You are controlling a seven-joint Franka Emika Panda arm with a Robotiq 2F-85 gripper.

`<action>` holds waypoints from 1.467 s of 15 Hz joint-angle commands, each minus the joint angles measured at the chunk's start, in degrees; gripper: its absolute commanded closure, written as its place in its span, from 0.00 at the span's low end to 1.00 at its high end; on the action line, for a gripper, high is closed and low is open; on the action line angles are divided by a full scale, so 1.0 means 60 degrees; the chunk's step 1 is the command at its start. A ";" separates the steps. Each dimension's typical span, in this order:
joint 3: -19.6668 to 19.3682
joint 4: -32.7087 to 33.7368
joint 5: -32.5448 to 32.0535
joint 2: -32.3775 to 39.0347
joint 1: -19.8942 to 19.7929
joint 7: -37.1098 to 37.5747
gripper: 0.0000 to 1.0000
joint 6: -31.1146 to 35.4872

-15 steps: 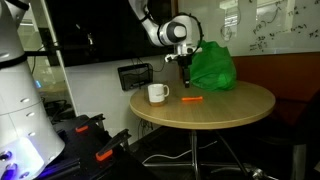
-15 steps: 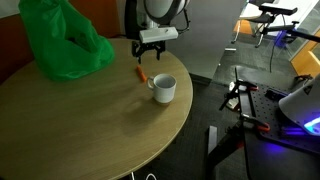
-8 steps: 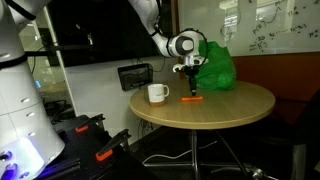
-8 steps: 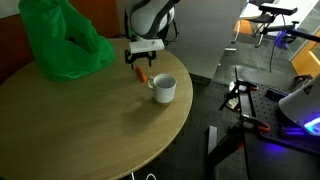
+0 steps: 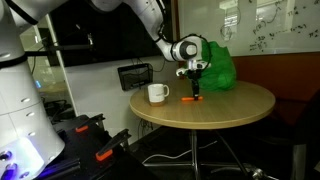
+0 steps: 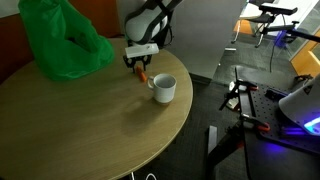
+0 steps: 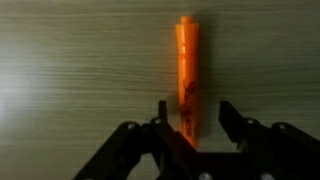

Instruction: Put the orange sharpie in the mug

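The orange sharpie point(image 7: 188, 75) lies flat on the round wooden table; it also shows in both exterior views point(image 5: 191, 101) point(image 6: 142, 77). My gripper point(image 7: 192, 118) is open and low over it, with the marker's near end between the two fingers, close to the left finger. In the exterior views the gripper point(image 5: 196, 90) point(image 6: 139, 65) points straight down just above the sharpie. The white mug point(image 5: 157, 93) point(image 6: 163, 89) stands upright on the table a short way beside the marker, its opening facing up.
A crumpled green bag point(image 5: 213, 67) point(image 6: 58, 42) sits on the table behind the sharpie. The table edge point(image 6: 185, 110) is near the mug. A black monitor point(image 5: 135, 75) and equipment point(image 5: 90, 140) stand beyond the table.
The gripper has moved across and down over the sharpie, from above and off to the side to straddling its end. Sharpie and mug have not moved.
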 commanded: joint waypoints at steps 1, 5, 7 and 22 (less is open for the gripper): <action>-0.0203 0.0579 0.0144 0.0319 0.0106 0.0268 0.71 -0.0574; -0.0768 0.0811 -0.0205 0.0430 0.0574 0.1512 1.00 -0.1031; -0.1109 0.0505 -0.0508 0.0123 0.0926 0.2234 0.95 -0.1128; -0.3063 -0.1686 -0.6332 -0.2146 0.3631 0.9958 0.95 -0.2178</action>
